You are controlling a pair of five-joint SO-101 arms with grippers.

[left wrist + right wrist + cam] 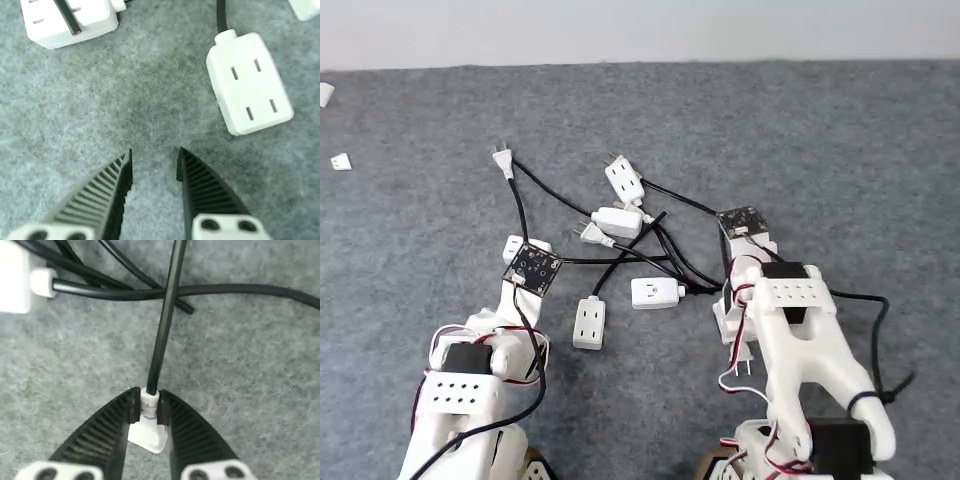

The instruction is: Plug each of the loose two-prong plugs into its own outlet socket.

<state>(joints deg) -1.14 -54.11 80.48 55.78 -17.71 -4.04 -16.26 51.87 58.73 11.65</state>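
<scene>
My right gripper [148, 399] is shut on a small white two-prong plug [147, 432] at its cord end, low over the grey carpet. The plug's black cord [165, 325] runs away from the fingers and crosses other cords. My left gripper [154, 156] is open over bare carpet with nothing between its fingers. A white outlet block [248, 90] lies just beyond one fingertip, and a second block [70, 20] lies farther off. In the high view, loose plugs [502, 158] [588, 233] and outlet blocks [588, 322] [656, 292] [623, 180] lie ahead of the left arm [470, 385] and right arm [805, 320].
Black cords [665, 255] tangle in the middle between the outlets. One outlet's cord exit [42, 282] shows near the right gripper. Open carpet [840, 140] stretches at the far side and right. Two small white scraps [340, 160] lie at the far left.
</scene>
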